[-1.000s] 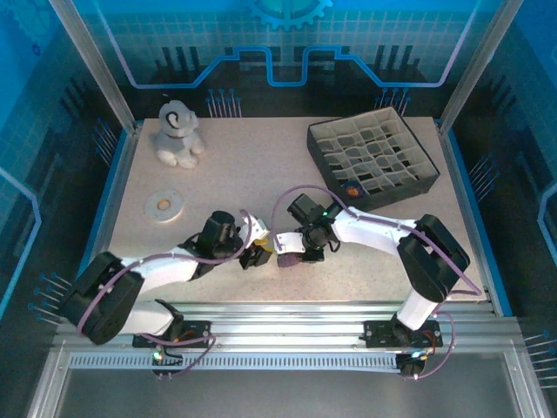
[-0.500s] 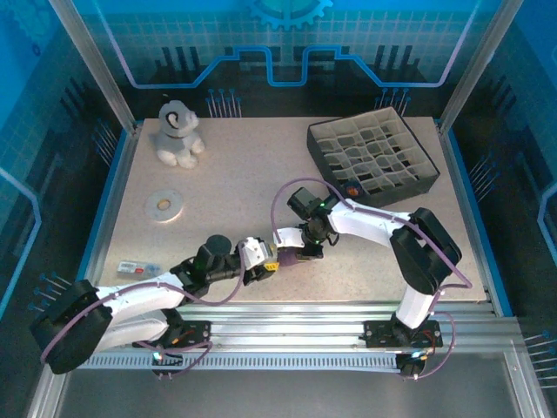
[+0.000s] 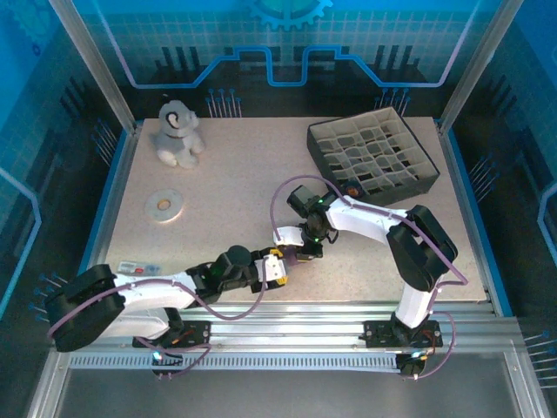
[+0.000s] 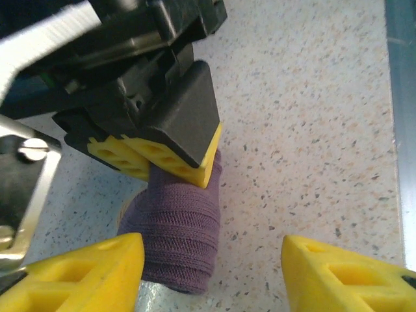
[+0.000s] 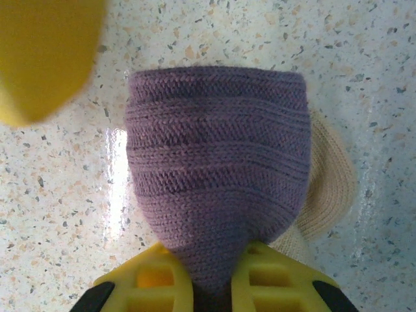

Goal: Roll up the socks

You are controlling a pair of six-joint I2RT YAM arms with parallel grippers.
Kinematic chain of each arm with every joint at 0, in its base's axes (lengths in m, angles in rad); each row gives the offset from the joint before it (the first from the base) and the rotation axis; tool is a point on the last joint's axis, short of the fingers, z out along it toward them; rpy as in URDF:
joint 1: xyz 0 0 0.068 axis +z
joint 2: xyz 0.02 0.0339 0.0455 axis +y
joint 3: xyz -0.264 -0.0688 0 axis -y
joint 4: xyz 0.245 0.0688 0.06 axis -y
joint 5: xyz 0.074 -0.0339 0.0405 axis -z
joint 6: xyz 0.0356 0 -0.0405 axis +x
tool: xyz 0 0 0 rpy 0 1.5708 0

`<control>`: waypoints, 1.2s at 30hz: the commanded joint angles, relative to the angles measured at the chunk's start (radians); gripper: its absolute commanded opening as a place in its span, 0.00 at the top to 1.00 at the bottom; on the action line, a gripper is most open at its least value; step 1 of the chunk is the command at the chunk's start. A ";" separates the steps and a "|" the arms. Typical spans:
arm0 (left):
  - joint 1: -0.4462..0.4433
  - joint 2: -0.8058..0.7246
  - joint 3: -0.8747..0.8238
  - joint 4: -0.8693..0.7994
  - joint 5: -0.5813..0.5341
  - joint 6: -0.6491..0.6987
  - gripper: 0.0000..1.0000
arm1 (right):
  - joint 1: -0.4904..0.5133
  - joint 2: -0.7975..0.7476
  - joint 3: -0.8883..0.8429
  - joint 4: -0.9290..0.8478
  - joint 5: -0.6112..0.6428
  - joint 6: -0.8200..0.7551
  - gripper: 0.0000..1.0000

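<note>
speckled table [image 3: 244, 174], blue-lit panel walls [image 3: 392, 39]

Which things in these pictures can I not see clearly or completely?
The socks: one or two rolled together? The outer purple layer hides the inside, in both wrist views.
Top view: the socks lie mostly under the right gripper and left gripper.
Right wrist view: yellow shape at top left, blurred, too near the lens.
Top view: flat item at the near left, too small to identify.

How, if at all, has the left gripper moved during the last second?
Yes. The left gripper has moved right and nearer the table's front rail, farther from the white ring.
</note>
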 commanded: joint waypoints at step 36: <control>-0.013 0.412 0.261 0.006 -0.268 0.041 0.70 | -0.059 0.085 0.026 -0.199 -0.062 0.019 1.00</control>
